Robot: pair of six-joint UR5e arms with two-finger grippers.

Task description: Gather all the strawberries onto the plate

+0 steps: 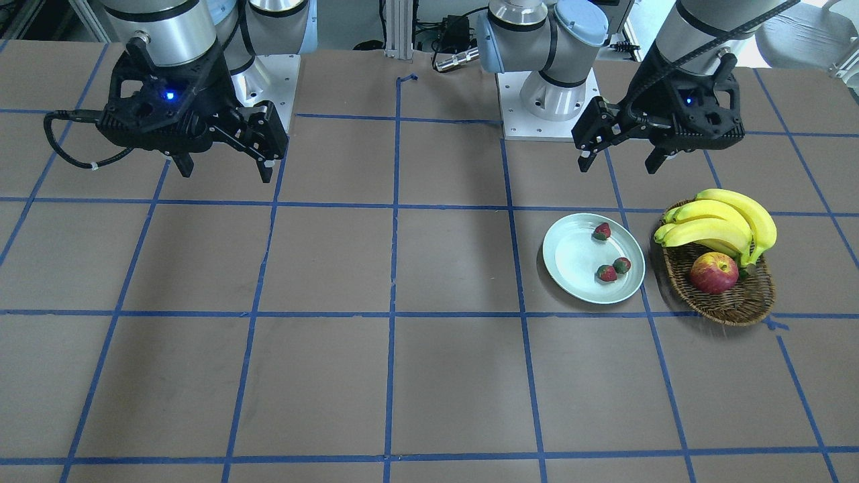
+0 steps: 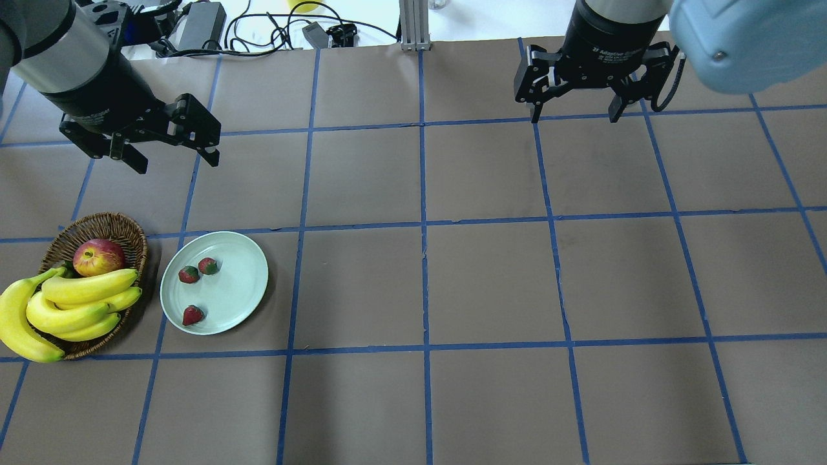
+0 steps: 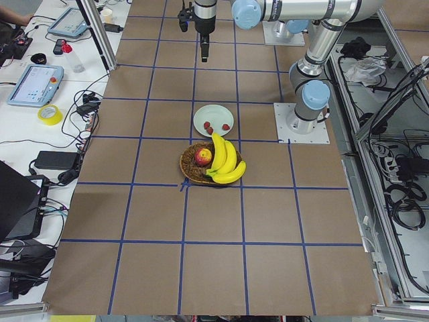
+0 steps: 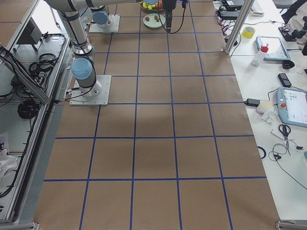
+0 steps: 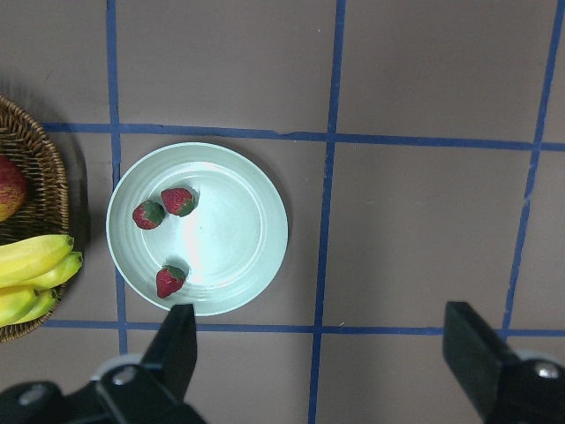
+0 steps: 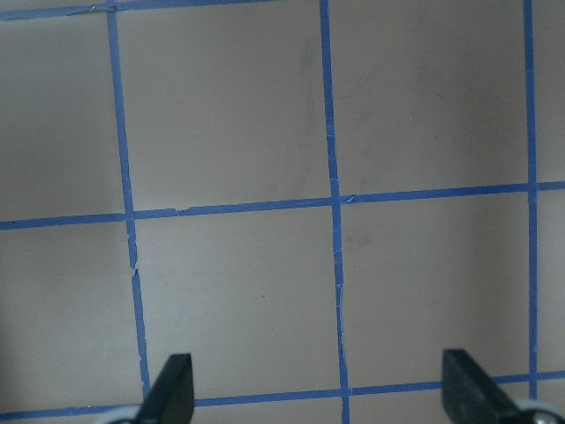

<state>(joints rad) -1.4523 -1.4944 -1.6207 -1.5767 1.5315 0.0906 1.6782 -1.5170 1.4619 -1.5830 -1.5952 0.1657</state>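
Three strawberries (image 1: 602, 231) (image 1: 622, 265) (image 1: 607, 273) lie inside the pale mint plate (image 1: 570, 255). In the overhead view two of them (image 2: 207, 265) (image 2: 188, 274) lie side by side and the third (image 2: 192, 315) lies near the plate's (image 2: 239, 278) front rim. The left wrist view shows the same plate (image 5: 234, 234) and strawberries (image 5: 178, 200). My left gripper (image 1: 619, 164) (image 2: 176, 163) (image 5: 327, 353) hangs open and empty, high above the table behind the plate. My right gripper (image 1: 225, 171) (image 2: 574, 118) (image 6: 320, 389) is open and empty, far off over bare table.
A brown wicker basket (image 1: 735, 302) (image 2: 103, 227) stands right beside the plate, holding a red-yellow apple (image 1: 713, 272) (image 2: 98, 256) and a bunch of bananas (image 1: 721, 225) (image 2: 64, 307). The brown table carries a blue tape grid (image 2: 423, 226).
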